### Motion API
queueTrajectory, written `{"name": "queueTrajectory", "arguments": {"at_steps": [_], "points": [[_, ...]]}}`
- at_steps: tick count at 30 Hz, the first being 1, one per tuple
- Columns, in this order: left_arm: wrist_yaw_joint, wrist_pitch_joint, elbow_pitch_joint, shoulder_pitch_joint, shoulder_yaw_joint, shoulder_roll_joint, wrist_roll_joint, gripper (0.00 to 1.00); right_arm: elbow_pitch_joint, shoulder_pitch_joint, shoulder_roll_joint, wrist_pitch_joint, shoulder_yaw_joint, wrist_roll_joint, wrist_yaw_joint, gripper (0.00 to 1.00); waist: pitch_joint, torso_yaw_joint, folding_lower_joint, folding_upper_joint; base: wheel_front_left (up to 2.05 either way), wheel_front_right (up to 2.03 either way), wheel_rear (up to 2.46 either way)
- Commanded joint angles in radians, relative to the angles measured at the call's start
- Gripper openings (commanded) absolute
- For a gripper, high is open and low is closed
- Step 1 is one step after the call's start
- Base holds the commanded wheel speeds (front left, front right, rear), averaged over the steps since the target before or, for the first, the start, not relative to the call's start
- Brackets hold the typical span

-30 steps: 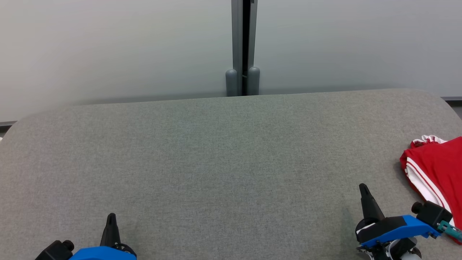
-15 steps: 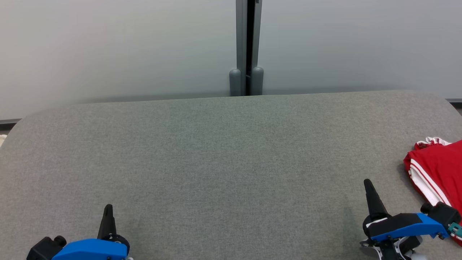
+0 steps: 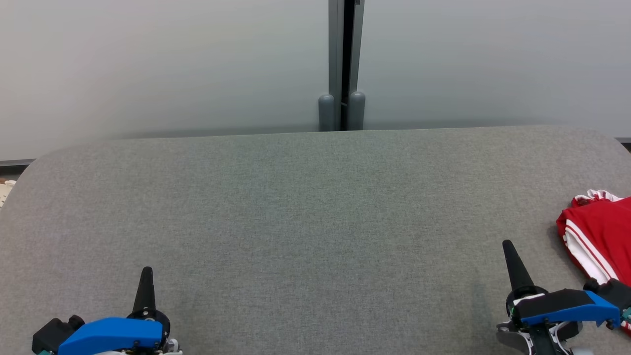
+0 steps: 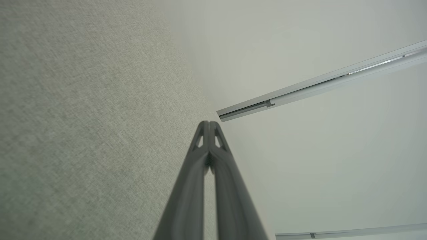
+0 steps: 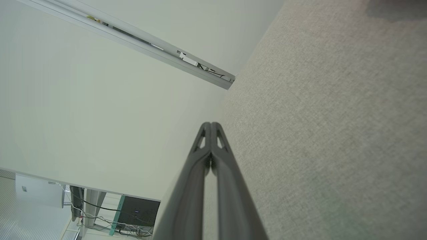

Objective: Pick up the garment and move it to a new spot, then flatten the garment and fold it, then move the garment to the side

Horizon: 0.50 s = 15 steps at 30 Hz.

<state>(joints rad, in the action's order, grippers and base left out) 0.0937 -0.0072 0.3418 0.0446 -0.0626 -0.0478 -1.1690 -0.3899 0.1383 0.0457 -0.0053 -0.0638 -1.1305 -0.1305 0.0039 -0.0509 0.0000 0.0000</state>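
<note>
Garment (image 3: 599, 231) sits at the right edge of the table (image 3: 315, 222), folded or not I can't tell, so you might be done; left gripper (image 3: 147, 274) and right gripper (image 3: 508, 247) are both pressed together, empty.

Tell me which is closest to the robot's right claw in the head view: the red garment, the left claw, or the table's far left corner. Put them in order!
Starting from the right claw:
1. Red garment, just off to its right, at the table's right edge.
2. Left claw, across the near side of the table, on the left.
3. Table's far left corner, back and to the left, farthest away.
</note>
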Motion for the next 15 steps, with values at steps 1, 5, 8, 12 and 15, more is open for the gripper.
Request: {"name": "queueTrajectory", "arguments": {"at_steps": [1,5,8,12,15], "points": [[0.007,0.008,-0.016,0.026,-0.009,-0.003,-0.027,0.0,0.02,-0.002,0.005,0.007,-0.004,-0.03,0.0,0.0,0.0,0.001,0.0,0.0,0.0,0.0,0.0],[0.009,0.019,-0.023,0.031,-0.013,-0.003,-0.063,0.0,0.032,-0.005,0.005,0.017,-0.008,-0.071,0.0,0.0,0.0,0.005,0.0,0.0,0.0,0.0,0.0],[0.012,0.026,-0.029,0.034,-0.015,-0.003,-0.09,0.0,0.041,-0.007,0.005,0.024,-0.012,-0.099,0.0,0.0,0.0,0.008,0.0,0.0,0.0,0.0,0.0],[0.014,0.035,-0.036,0.035,-0.018,-0.003,-0.125,0.0,0.051,-0.011,0.005,0.034,-0.016,-0.138,0.0,0.0,0.0,0.011,0.0,0.0,0.0,0.0,0.0],[0.016,0.04,-0.04,0.038,-0.02,-0.003,-0.142,0.0,0.056,-0.012,0.005,0.04,-0.018,-0.155,0.0,0.0,0.0,0.013,0.0,0.0,0.0,0.0,0.0]]}}
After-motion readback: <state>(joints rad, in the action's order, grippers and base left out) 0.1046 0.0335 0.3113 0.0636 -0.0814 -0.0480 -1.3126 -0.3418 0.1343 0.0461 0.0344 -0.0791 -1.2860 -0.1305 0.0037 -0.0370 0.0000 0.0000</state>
